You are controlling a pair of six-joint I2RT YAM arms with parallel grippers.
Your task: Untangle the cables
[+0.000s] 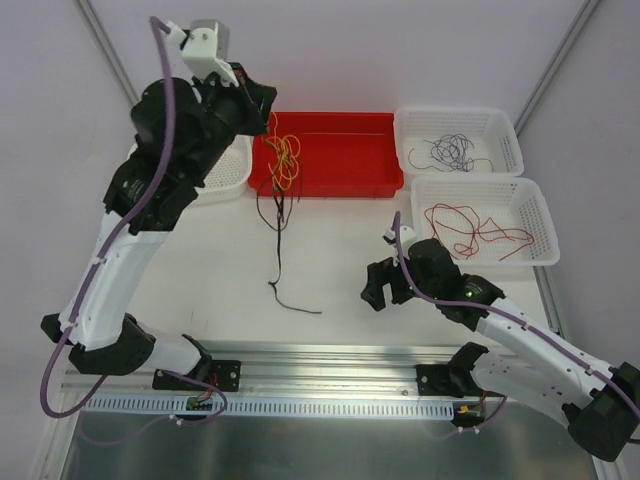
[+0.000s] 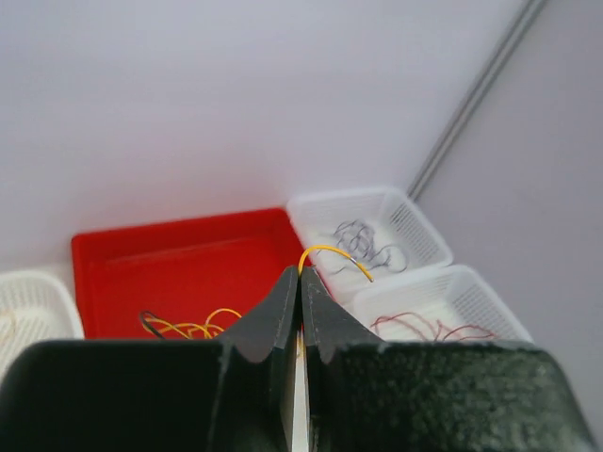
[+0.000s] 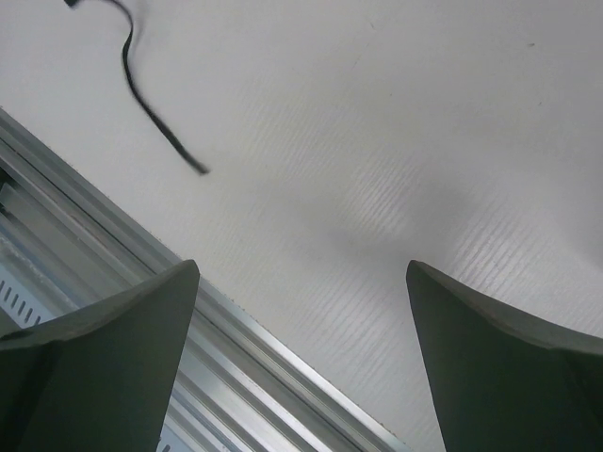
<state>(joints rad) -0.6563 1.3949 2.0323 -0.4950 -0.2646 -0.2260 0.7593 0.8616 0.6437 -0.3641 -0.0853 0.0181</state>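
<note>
Pressed together at the tips, the black fingers of the left tool (image 2: 301, 273) pinch a yellow cable (image 2: 334, 252), a short loop of which arcs out above the tips in the left wrist view. Seen from overhead, the left arm (image 1: 130, 250) reaches up and over the left end of a red tray (image 1: 345, 187). The yellow strands hang in a loose tangle below its tool, over that end of the tray.

A black cable (image 1: 278, 250) is caught up in the same tangle. It crosses the tray's front rim, trails down the white desk (image 1: 340, 260) and ends in a bend pointing right.

To the right, the right tool (image 3: 301, 268) hovers low over bare desk near the aluminium rail (image 1: 330, 355), its two fingers spread wide and holding nothing. The free end of the black cable shows at the top left of its wrist view, well apart from the fingers.

Two white baskets stand right of the tray. The far basket (image 1: 510, 135) holds a curly dark purple-blue cable (image 1: 455, 150). The near basket (image 1: 545, 235) holds a red cable (image 1: 470, 225). A third white basket (image 1: 232, 175) sits left of the tray, largely hidden behind the left arm.
</note>
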